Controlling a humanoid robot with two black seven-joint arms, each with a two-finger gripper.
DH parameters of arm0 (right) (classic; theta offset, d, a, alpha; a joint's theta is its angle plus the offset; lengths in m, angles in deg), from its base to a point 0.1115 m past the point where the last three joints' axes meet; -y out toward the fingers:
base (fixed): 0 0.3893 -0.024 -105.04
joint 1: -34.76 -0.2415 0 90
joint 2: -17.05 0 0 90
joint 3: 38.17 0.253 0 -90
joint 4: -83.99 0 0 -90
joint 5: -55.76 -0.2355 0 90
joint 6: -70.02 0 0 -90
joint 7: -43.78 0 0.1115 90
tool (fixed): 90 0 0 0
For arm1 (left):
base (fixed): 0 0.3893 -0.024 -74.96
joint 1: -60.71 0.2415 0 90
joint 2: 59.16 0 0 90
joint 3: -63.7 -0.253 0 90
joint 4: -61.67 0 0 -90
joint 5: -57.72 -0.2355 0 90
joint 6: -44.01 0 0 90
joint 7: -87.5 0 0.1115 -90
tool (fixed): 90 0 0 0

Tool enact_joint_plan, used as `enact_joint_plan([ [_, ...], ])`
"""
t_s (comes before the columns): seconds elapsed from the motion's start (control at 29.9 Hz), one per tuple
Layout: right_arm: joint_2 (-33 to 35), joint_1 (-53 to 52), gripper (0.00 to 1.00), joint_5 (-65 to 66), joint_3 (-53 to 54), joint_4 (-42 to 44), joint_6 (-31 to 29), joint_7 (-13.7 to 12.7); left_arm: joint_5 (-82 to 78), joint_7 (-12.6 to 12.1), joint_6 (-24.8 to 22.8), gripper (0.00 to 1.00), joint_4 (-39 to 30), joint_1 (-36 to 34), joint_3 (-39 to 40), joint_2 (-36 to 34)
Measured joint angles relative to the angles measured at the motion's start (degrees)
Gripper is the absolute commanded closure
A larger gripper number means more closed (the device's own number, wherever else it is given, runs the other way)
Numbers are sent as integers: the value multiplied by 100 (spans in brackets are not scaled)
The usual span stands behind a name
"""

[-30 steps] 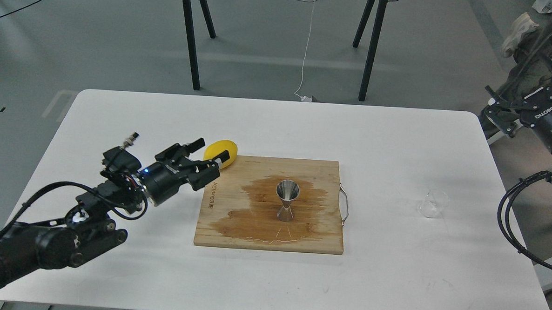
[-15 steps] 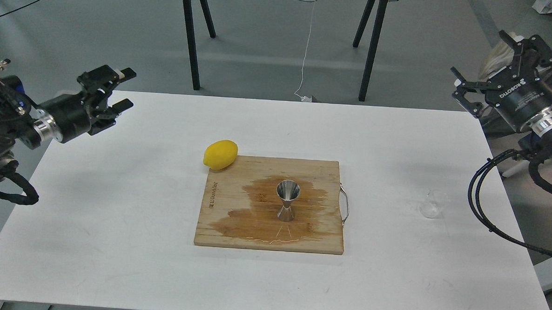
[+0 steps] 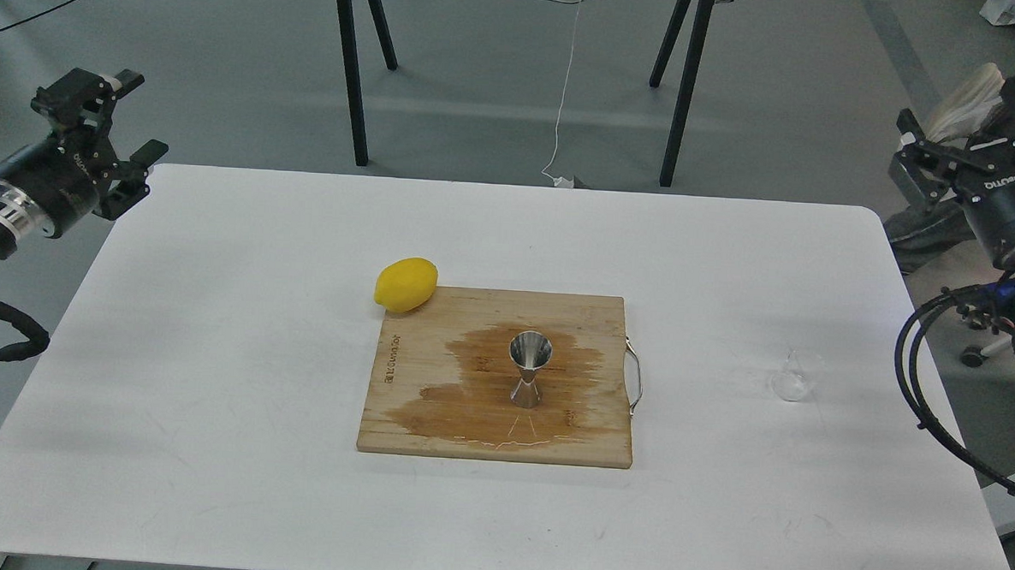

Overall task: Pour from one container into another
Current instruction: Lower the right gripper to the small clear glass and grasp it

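Note:
A clear glass beaker [image 3: 796,375] stands upright on the white table [image 3: 211,392] at the right. The steel jigger [image 3: 529,368] stands upright in the middle of a wooden cutting board [image 3: 416,427], on a dark wet stain. My left gripper [image 3: 125,123] hangs open off the table's far left corner, empty and far from both vessels. Beyond the table's right edge my right gripper [image 3: 960,121] is also open and empty, well behind the beaker.
A yellow lemon [image 3: 406,284] lies on the table touching the board's back left corner. The board has a metal handle [image 3: 635,378] on its right side. Black table legs [image 3: 350,72] stand on the floor behind.
My left arm has swung from beside the lemon up and out to the far left, past the table's corner. My right gripper rose, then shifted right and slightly down.

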Motion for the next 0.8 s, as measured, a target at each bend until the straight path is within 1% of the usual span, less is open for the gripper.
enact_joint_plan([
  [0.1,376,657,2,-586,442,-691,1257,1,-5,0,0,6,0,28,-7,29],
  [0.2,690,1065,2,-960,642,-1122,2491,0,-11,0,0,6,-16,44,-25,53],
  [0.27,801,1214,2,-1034,693,-1259,3133,-13,-14,0,1,6,-23,49,-36,85],
  [0.3,828,1269,2,-1048,695,-1309,3316,-36,-16,0,1,6,-27,50,-40,105],
  [0.43,836,1423,2,-1020,513,-1373,3507,-98,-18,0,1,6,-28,59,-43,129],
  [0.57,758,1445,2,-995,-168,-1339,3522,-103,-29,0,1,6,-27,135,-44,136],
  [0.7,665,1425,2,-981,-736,-1321,3522,-51,-43,0,1,6,-18,182,-44,138],
  [0.8,561,1445,2,-945,-889,-1282,3522,-4,-50,0,1,5,-6,216,-44,138],
])
